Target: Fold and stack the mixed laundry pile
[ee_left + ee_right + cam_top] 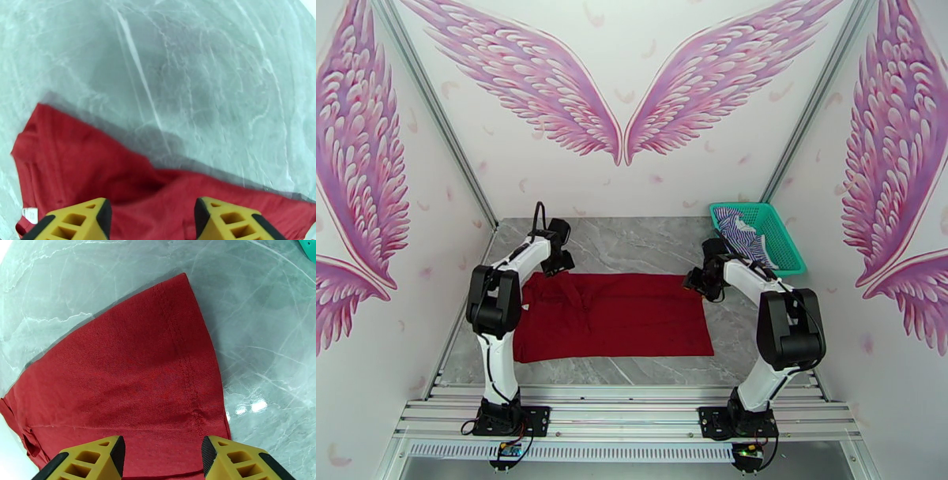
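The dark red T-shirt lies spread flat on the grey marble table. My left gripper hovers at the shirt's far left corner. In the left wrist view its yellow fingers stand apart over the rumpled red cloth, so the left gripper is open. My right gripper is at the far right corner. The right gripper is open too, above the hemmed edge of the red T-shirt. The blue-and-white striped shirt lies bunched in the basket.
A teal mesh basket stands at the table's back right, just behind the right arm. Bare marble lies beyond the shirt's far edge and along the near edge. Aluminium rails run across the front by the arm bases.
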Controlling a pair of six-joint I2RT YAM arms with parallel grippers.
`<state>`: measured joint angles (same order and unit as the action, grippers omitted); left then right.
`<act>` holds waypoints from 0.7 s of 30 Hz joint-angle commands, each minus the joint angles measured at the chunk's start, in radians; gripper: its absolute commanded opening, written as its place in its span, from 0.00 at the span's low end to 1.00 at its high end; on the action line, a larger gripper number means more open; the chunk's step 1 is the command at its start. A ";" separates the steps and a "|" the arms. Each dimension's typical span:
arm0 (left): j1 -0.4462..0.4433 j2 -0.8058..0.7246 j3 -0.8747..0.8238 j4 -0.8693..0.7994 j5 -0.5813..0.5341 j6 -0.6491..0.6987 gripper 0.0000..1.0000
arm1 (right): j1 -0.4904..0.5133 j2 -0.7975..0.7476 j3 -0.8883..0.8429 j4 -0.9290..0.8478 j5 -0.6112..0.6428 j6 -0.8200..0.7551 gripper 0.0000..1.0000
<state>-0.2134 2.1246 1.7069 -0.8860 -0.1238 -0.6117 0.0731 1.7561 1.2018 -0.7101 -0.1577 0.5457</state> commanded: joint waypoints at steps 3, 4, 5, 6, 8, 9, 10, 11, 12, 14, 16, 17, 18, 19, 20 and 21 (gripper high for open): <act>0.001 0.031 0.039 -0.027 -0.001 0.003 0.36 | 0.007 0.031 0.025 0.003 0.006 -0.020 0.58; 0.002 0.032 0.039 -0.028 -0.006 0.006 0.32 | 0.006 0.035 0.031 0.002 0.005 -0.021 0.58; 0.003 0.034 0.039 -0.031 -0.008 0.011 0.27 | 0.007 0.039 0.038 0.000 0.004 -0.023 0.58; 0.005 0.035 0.040 -0.033 -0.008 0.015 0.21 | 0.007 0.044 0.044 -0.004 0.002 -0.025 0.58; 0.005 0.030 0.040 -0.040 -0.015 0.026 0.08 | 0.006 0.049 0.053 -0.008 0.004 -0.029 0.58; 0.004 0.020 0.035 -0.041 -0.021 0.030 0.01 | 0.005 0.051 0.056 -0.010 0.004 -0.031 0.58; 0.005 0.008 0.028 -0.032 -0.025 0.035 0.00 | 0.007 0.051 0.058 -0.010 0.005 -0.031 0.58; 0.003 -0.006 0.020 -0.020 -0.026 0.042 0.00 | 0.007 0.052 0.059 -0.011 0.006 -0.030 0.58; 0.002 -0.027 0.010 -0.009 -0.029 0.050 0.00 | 0.007 0.051 0.061 -0.013 0.006 -0.031 0.58; -0.002 -0.074 -0.015 0.014 -0.040 0.068 0.00 | 0.007 0.052 0.062 -0.015 0.005 -0.032 0.58; -0.009 -0.132 -0.046 0.025 -0.054 0.085 0.00 | 0.007 0.052 0.059 -0.016 0.007 -0.033 0.58; -0.010 -0.160 -0.069 0.032 -0.054 0.094 0.00 | 0.006 0.052 0.059 -0.017 0.008 -0.033 0.58; -0.012 -0.191 -0.093 0.035 -0.056 0.100 0.00 | 0.007 0.052 0.057 -0.016 0.009 -0.031 0.58; -0.012 -0.227 -0.119 0.033 -0.057 0.102 0.00 | 0.007 0.051 0.056 -0.015 0.010 -0.029 0.58; -0.013 -0.256 -0.142 0.034 -0.055 0.105 0.00 | 0.006 0.052 0.054 -0.014 0.010 -0.029 0.58; -0.014 -0.286 -0.168 0.036 -0.053 0.108 0.00 | 0.007 0.051 0.052 -0.011 0.010 -0.027 0.58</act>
<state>-0.2211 1.9530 1.5856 -0.8646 -0.1581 -0.5316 0.0734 1.7992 1.2396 -0.7113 -0.1574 0.5236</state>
